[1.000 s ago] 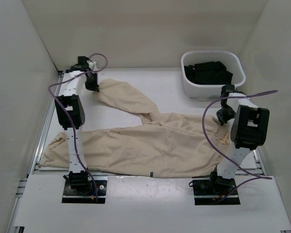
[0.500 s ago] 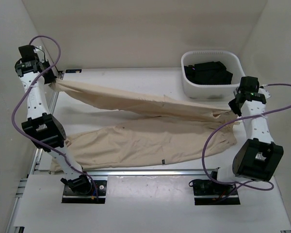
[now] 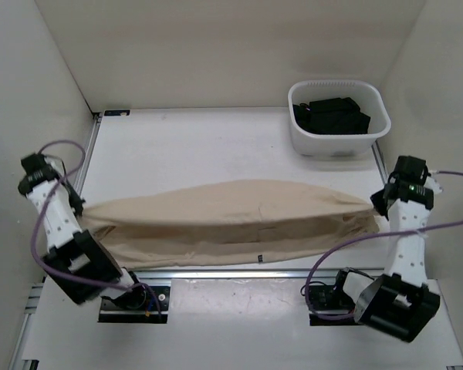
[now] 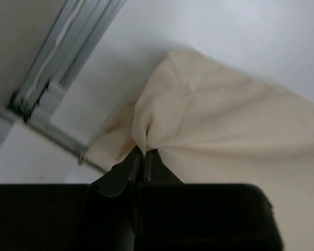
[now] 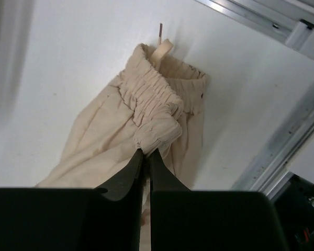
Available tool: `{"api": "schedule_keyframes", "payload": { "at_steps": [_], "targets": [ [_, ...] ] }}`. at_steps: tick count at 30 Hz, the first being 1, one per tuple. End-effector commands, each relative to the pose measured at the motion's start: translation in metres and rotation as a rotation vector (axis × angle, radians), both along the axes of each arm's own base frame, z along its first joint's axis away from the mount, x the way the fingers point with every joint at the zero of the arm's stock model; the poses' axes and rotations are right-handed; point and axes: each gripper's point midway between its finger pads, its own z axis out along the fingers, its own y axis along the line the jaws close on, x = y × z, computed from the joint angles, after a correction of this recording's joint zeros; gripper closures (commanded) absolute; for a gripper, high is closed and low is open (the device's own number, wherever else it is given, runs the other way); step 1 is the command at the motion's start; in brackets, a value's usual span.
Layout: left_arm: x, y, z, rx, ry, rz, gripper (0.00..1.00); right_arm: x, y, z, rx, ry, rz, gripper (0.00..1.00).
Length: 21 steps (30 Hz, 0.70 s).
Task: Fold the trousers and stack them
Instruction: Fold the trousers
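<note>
Looking down from above, you have the trousers (image 3: 231, 220) folded lengthwise into one long band across the near part of the table (image 3: 201, 146), one leg laid over the other and stretched between your two arms. Your left gripper (image 4: 143, 157) is clenched on a pinch of cloth at the leg end, its fingers pressed together with the fabric bunched between them. Your right gripper (image 5: 145, 154) is likewise clamped on the gathered elastic waistband, which puckers just above the fingertips. At the far right of the table stands a white tub (image 3: 305, 142), well apart from the trousers. It holds a heap of black items (image 3: 330, 116) that covers most of its bottom, and you cannot tell from this view what they are.
</note>
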Motion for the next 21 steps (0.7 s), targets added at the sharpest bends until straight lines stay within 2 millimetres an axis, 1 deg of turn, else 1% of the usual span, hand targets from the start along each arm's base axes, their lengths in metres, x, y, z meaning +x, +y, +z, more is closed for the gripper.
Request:
{"api": "schedule_keyframes", "payload": {
  "at_steps": [1, 2, 3, 4, 6, 7, 8, 9, 10, 12, 13, 14, 15, 16, 17, 18, 19, 20, 21],
  "targets": [
    [-0.051, 0.010, -0.029, 0.102, 0.045, 0.102, 0.86, -0.039, 0.007, -0.028, 0.027, 0.097, 0.015, 1.00],
    [-0.059, 0.010, -0.034, 0.113, 0.044, 0.120, 0.86, -0.043, 0.012, -0.035, 0.050, 0.106, 0.025, 1.00],
    [-0.061, 0.008, -0.041, 0.095, 0.046, 0.122, 0.86, -0.043, 0.016, -0.039, 0.062, 0.098, 0.033, 1.00],
    [-0.062, 0.009, -0.042, 0.083, 0.038, 0.129, 0.86, -0.042, 0.018, -0.042, 0.069, 0.095, 0.048, 1.00],
    [-0.053, 0.014, -0.039, 0.064, 0.029, 0.128, 0.86, -0.043, 0.016, -0.047, 0.071, 0.121, 0.043, 1.00],
    [-0.041, 0.024, -0.023, 0.093, -0.007, 0.130, 0.86, -0.040, 0.015, -0.049, 0.072, 0.122, 0.043, 1.00],
    [-0.035, 0.031, -0.015, 0.097, -0.029, 0.134, 0.86, -0.038, 0.012, -0.049, 0.069, 0.138, 0.039, 1.00],
    [-0.031, 0.035, -0.012, 0.096, -0.028, 0.134, 0.86, -0.031, 0.009, -0.042, 0.060, 0.128, 0.048, 1.00],
    [-0.020, 0.043, 0.006, 0.120, -0.073, 0.130, 0.86, -0.026, 0.008, -0.039, 0.058, 0.123, 0.048, 1.00],
    [-0.014, 0.048, 0.018, 0.129, -0.084, 0.131, 0.86, -0.022, 0.003, -0.034, 0.059, 0.136, 0.045, 1.00],
    [-0.013, 0.049, 0.022, 0.126, -0.081, 0.130, 0.86, -0.019, -0.001, -0.024, 0.047, 0.120, 0.047, 1.00],
    [-0.010, 0.057, 0.038, 0.168, -0.101, 0.143, 0.86, -0.021, -0.003, -0.022, 0.041, 0.136, 0.040, 1.00],
    [-0.011, 0.056, 0.040, 0.165, -0.097, 0.143, 0.86, -0.022, -0.006, -0.018, 0.042, 0.136, 0.028, 1.00],
    [-0.018, 0.057, 0.045, 0.180, -0.098, 0.158, 0.86, -0.028, -0.009, -0.014, 0.021, 0.136, 0.020, 1.00],
    [-0.025, 0.052, 0.040, 0.176, -0.077, 0.163, 0.86, -0.032, -0.010, -0.012, 0.010, 0.141, 0.023, 1.00],
    [-0.032, 0.048, 0.036, 0.178, -0.065, 0.168, 0.86, -0.040, -0.006, -0.017, 0.018, 0.159, 0.024, 1.00],
    [-0.040, 0.044, 0.030, 0.179, -0.049, 0.173, 0.86, -0.046, -0.006, -0.017, 0.001, 0.154, 0.016, 1.00],
    [-0.057, 0.036, 0.017, 0.175, -0.017, 0.191, 0.86, -0.051, -0.004, -0.022, 0.005, 0.162, 0.016, 1.00],
    [-0.067, 0.033, 0.011, 0.173, 0.000, 0.206, 0.86, -0.063, -0.001, -0.036, 0.011, 0.201, 0.012, 1.00]
  ]
}}
